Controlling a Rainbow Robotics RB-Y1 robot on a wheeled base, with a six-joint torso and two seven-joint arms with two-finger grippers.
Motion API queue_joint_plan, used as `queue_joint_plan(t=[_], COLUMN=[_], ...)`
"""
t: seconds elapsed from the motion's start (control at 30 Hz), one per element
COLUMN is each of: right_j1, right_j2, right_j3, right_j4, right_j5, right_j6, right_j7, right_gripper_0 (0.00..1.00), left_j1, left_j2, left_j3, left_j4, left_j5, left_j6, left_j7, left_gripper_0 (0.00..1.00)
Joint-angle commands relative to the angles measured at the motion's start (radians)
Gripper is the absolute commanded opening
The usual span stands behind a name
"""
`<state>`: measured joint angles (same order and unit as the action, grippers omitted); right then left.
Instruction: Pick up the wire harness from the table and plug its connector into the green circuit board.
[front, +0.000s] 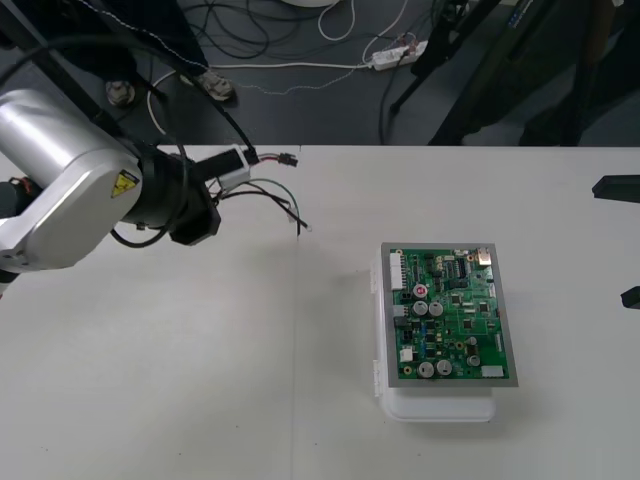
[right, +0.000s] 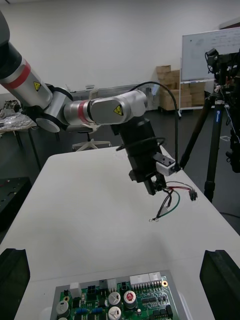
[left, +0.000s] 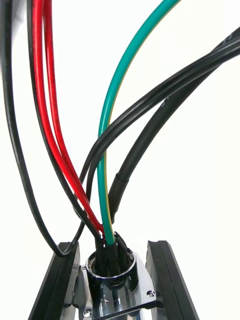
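Over the far left part of the table (front: 200, 380): my left pincer (front: 214, 197), clamped on the wire harness (front: 270, 190) at its round metal socket (left: 111, 272), one black finger (left: 62, 280) on each side of the flange. Wires (left: 107, 125), red, black and green: fanning out beyond my fingertips. Black plug (front: 288, 158): loose at the wires' end, near the table's far edge. Green circuit board (front: 450, 315) on white base (front: 440, 405): well apart, toward my right. Right pincer (front: 625, 240): at the table's right edge, fingers wide apart, holding nothing.
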<state>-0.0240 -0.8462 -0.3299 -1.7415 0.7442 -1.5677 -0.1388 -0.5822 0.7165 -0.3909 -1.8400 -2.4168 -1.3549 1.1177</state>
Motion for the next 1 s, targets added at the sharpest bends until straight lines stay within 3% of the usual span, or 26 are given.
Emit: queue_joint_plan(t=[0.03, 0.43, 1.0], right_j1=[0.012, 0.012, 0.012], right_j2=[0.009, 0.009, 0.009], right_j3=[0.009, 0.009, 0.009], right_j4=[-0.003, -0.003, -0.003], right_j5=[-0.008, -0.008, -0.008], right_j6=[-0.003, -0.003, -0.003], right_j7=[0.033, 0.033, 0.033], right_gripper_0=[1.00, 1.00, 1.00], left_j1=[0.062, 0.211, 0.248], left_j2=[0.029, -0.095, -0.416], left_j3=[0.144, 0.313, 0.317], left_j4=[-0.154, -0.427, -0.507], left_j5=[0.018, 0.025, -0.070], left_j6=[0.040, 0.042, 0.042], left_j7=[-0.026, -0.090, -0.412], left_gripper_0=[0.00, 0.00, 0.00])
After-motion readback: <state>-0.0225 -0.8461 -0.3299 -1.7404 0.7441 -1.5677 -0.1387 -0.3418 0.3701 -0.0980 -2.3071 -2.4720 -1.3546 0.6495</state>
